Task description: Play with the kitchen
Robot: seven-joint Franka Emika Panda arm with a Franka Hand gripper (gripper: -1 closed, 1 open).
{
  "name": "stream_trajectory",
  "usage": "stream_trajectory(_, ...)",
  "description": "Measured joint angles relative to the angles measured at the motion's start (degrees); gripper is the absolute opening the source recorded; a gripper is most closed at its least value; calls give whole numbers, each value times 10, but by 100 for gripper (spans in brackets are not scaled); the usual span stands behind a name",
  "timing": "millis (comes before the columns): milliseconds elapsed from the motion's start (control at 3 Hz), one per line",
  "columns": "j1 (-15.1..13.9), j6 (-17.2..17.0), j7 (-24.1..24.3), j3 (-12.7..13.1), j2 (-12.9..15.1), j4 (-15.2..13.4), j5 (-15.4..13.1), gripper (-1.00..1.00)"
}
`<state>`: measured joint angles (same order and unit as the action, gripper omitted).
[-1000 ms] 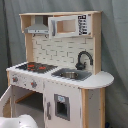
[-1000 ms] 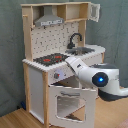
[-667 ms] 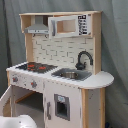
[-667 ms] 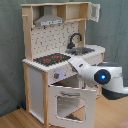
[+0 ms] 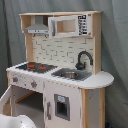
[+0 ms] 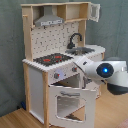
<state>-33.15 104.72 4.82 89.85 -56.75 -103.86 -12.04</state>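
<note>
Standing against a grey curtain [image 5: 115,45], the kitchen [image 5: 60,70] fills both exterior views: a tall toy unit in white and light wood. We see the black hob [image 5: 36,66] with its red rings on the first exterior view's left of the counter, the steel sink [image 5: 70,75] just beside it, and the black faucet [image 5: 83,59] rising at the back of the sink. A grey hood [image 5: 38,29] hangs above the hob, with a white microwave-like cabinet [image 5: 69,25] beside it on the top shelf. Knobs [image 5: 33,84] sit along the front panel under the hob.

In the second exterior view we find the oven door [image 6: 69,102], with its window, hanging open and tilted outward from the front of the unit, which stands on a wooden floor [image 6: 15,119]. The robot arm [image 6: 102,72] reaches in from the second exterior view's right, its white body with a blue light just in front of the knob panel. We cannot tell whether its fingers are apart or together; they lie hidden behind the arm. In the first exterior view only a white rounded part of the arm shows at the bottom left corner.
</note>
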Motion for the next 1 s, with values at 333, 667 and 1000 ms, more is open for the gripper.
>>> stream_trajectory(333, 30, -33, -34, -20, 34, -29, 0, 100)
stream_trajectory(667, 55, -55, -69, -40, 68, -53, 0, 100)
stream_trajectory(1000, 71, -58, -110, -53, 111, -77, 2, 100)
